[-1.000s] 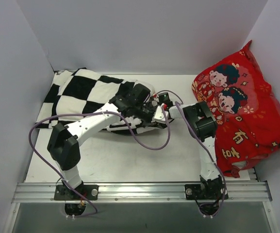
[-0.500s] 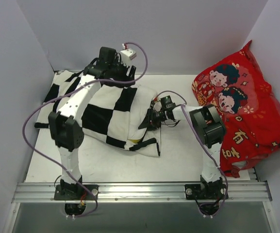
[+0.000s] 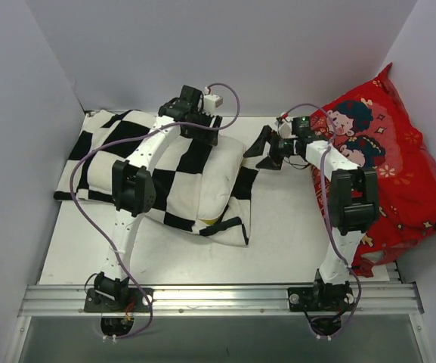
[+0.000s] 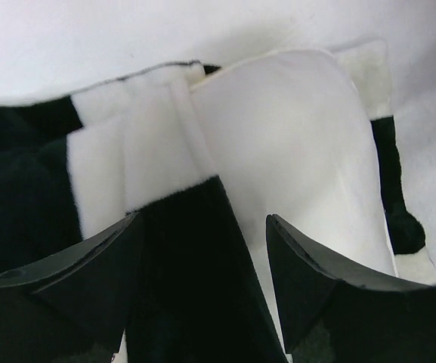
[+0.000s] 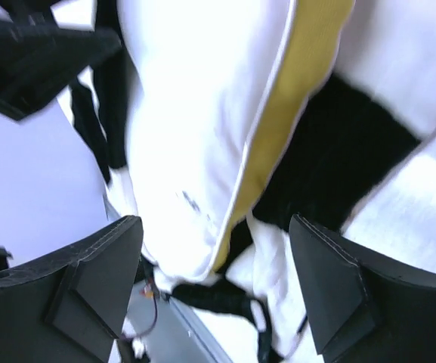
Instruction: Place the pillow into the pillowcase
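Pale tabletop (image 3: 293, 234), grey walls around. Found the left gripper (image 4: 200, 225) with fingers (image 4: 89, 265) spread wide, clasping nothing, poised over a black square of the pillowcase (image 3: 119, 140) beside the pillow (image 3: 211, 172), arm arched high across the case toward the back wall. Found the right gripper (image 3: 267, 151) likewise agape and empty, aimed left at the pillow, elbow raised before the red cushion (image 3: 391, 181). Saw the pillow partly inside the case, cream end and yellow band showing.

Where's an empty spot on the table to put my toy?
The white tabletop is bare between the black-and-white checkered fabric pillowcase and the big red cartoon cushion, down to the metal rail. The far left is crowded.
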Robot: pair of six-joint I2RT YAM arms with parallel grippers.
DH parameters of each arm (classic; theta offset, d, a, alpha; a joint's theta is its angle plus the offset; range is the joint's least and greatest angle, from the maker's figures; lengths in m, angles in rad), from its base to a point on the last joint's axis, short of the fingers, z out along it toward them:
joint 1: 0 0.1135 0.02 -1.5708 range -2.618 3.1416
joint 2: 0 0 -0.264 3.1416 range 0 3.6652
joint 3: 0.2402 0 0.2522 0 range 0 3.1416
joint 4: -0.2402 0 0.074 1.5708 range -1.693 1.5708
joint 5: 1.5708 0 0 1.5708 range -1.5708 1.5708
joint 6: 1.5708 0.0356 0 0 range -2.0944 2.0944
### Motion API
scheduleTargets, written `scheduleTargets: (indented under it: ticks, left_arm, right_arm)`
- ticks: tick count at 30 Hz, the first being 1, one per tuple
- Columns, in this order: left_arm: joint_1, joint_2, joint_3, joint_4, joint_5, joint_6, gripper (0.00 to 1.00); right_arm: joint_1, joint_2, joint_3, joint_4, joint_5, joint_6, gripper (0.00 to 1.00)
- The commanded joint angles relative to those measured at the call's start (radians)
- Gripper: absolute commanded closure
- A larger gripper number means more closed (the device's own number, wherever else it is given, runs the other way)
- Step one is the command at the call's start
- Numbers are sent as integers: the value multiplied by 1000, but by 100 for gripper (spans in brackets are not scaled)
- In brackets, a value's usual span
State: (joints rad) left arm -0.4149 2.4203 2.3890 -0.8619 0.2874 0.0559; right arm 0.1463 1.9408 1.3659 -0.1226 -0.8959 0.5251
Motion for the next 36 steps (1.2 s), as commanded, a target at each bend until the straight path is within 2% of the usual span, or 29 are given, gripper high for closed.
scheduleTargets:
  ticks: [1,6,9,11,13,14,15,18,19,20,22,23,24,26,28,29,30,31,32,33,34,35,36]
  left_arm:
    - [7,10,110,43,-46,7,26]
    - [14,28,98,96,-86,22,26]
    - [16,60,105,124,-102,27,26]
    - [18,85,122,129,-97,24,26]
    - [18,117,145,133,-100,15,28]
    - [21,125,151,135,-100,12,30]
    - [22,138,159,138,-105,1,32]
    - [39,152,161,153,-74,-42,51]
    - [42,152,159,161,-51,-51,59]
    - [45,152,157,169,-22,-51,75]
    - [50,145,145,199,132,-102,89]
    - [47,138,139,221,197,-116,100]
    - [27,123,134,253,282,-157,100]
    - [-7,103,130,283,363,-198,100]
    - [-77,44,105,346,386,-284,100]
    - [-99,13,32,400,383,-335,100]
    - [-105,-69,-28,444,342,-475,100]
    - [-113,-105,-66,584,314,-493,100]
    - [-116,-150,-91,598,290,-508,100]
    - [-116,-168,-91,586,251,-511,100]
    - [-105,-182,-96,598,234,-515,100]
    - [-98,-191,-106,622,261,-527,100]
    - [-93,-191,-97,626,283,-562,100]
  right_arm:
    - [13,70,87,40,55,56,21]
    - [42,226,177,205,86,194,20]
    - [79,292,246,224,106,225,19]
    - [102,314,263,225,101,223,23]
    - [124,314,245,250,68,233,44]
    - [127,307,227,267,60,234,60]
    - [131,285,187,276,54,234,68]
    - [139,251,131,287,37,227,89]
    - [142,247,107,284,35,222,93]
    - [142,244,101,284,32,219,100]
    - [142,248,87,284,31,223,100]
    - [144,248,85,311,19,234,100]
    - [147,254,85,339,11,278,100]
    - [166,263,120,447,-6,341,100]
    - [183,288,215,504,-32,456,100]
    - [208,287,232,562,-41,485,100]
    - [211,265,229,543,-43,472,100]
    - [196,251,184,631,-44,634,100]
    - [167,254,104,852,-58,724,100]
    - [154,247,76,901,-63,772,100]
    - [145,235,59,908,-78,716,100]
    - [141,224,59,806,-89,664,100]
    - [133,221,68,773,-97,629,100]
